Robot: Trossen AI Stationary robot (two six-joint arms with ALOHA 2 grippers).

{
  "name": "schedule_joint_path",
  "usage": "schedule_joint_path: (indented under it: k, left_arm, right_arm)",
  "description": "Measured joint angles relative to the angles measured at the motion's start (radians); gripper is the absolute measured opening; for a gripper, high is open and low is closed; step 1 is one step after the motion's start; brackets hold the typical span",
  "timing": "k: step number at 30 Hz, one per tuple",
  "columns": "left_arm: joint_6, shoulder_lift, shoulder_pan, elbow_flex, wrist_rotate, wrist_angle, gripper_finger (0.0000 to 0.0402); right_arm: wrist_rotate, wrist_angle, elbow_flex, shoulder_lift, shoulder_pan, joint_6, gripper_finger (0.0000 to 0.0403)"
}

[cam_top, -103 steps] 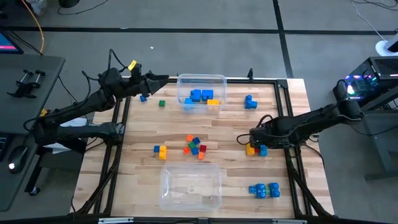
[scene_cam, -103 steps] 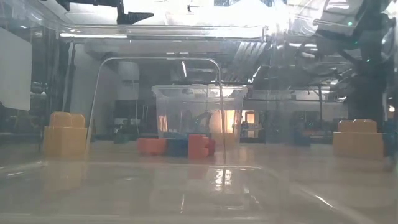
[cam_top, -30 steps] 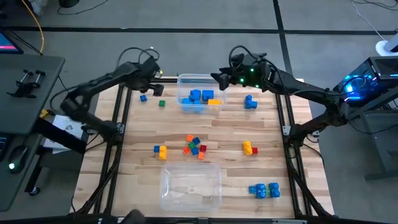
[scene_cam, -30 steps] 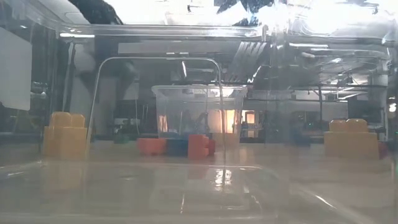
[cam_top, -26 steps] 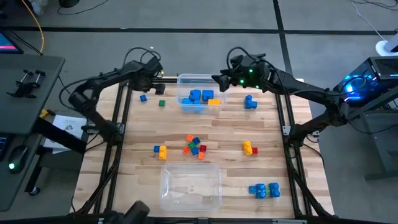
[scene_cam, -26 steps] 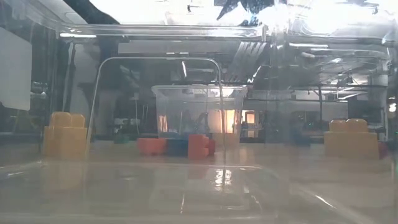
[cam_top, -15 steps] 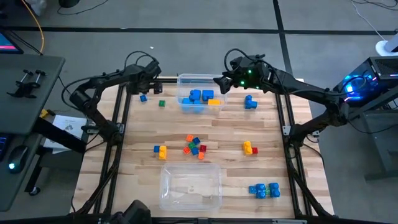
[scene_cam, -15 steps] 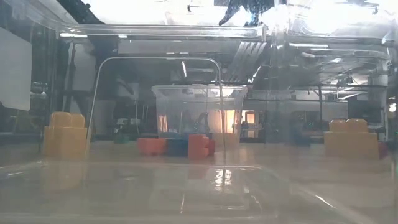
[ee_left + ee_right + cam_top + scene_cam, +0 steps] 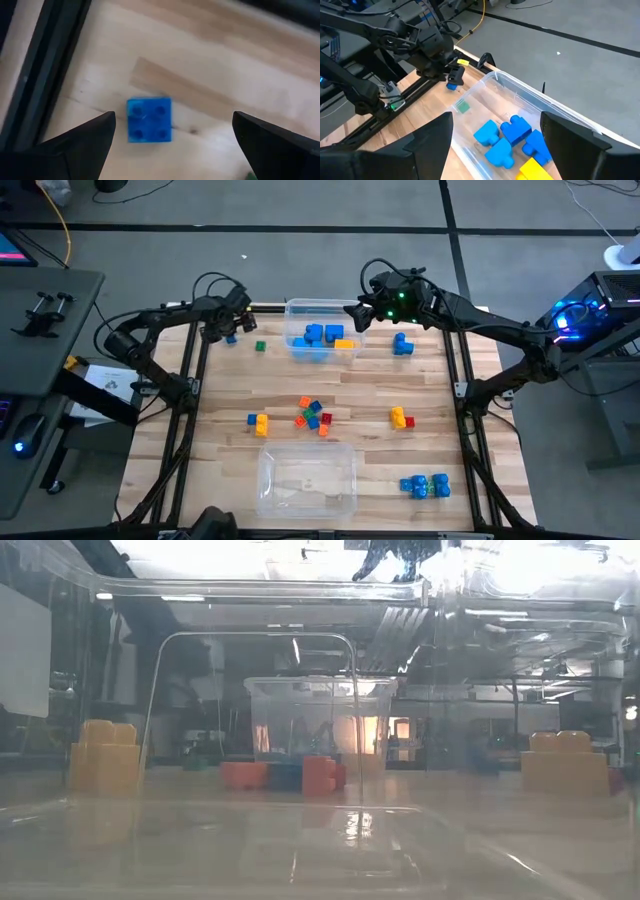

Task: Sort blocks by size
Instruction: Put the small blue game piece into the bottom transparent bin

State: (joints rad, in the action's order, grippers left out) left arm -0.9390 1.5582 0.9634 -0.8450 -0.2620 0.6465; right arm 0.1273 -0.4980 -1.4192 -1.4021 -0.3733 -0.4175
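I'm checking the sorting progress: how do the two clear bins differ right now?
The far bin holds several larger blue blocks and a yellow one; the near bin shows no blocks inside. The right end effector is open above the far bin's edge; no arm is near the near bin. Both are clear, rectangular and upright.

Bare counter (image 9: 235,75) all around the small blue block (image 9: 149,120), between the spread fingers of the left tool (image 9: 170,137); dark frame rail (image 9: 47,65) close alongside, the other side open
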Motion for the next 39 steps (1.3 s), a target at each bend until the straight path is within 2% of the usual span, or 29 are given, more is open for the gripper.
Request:
schedule_joint_path:
  k: [6,12,16,20,32,39]
  left_arm:
    - [-0.051,0.002,0.000,0.000,-0.040,-0.018,0.0376]
    - [-0.109,0.002,-0.026,0.019,-0.042,0.021,0.0346]
    - [-0.163,0.002,-0.045,0.080,-0.061,0.016,0.0328]
    - [-0.222,-0.002,-0.044,0.151,-0.070,-0.076,0.0317]
    - [-0.170,0.006,-0.040,0.151,-0.187,-0.162,0.0314]
    - [-0.207,0.020,-0.043,0.150,-0.185,-0.168,0.0314]
  right_arm:
    - [0.000,0.000,0.000,0.000,0.000,0.000,0.0296]
    - [0.000,-0.001,0.000,0.000,0.000,0.000,0.0296]
    - [0.001,-0.002,0.000,0.000,0.001,0.000,0.0296]
    - [0.000,-0.008,0.000,0.000,0.001,0.000,0.0296]
    - [-0.006,-0.044,0.001,0.000,0.001,-0.001,0.0296]
    - [-0.006,-0.047,0.001,0.000,0.001,-0.003,0.0296]
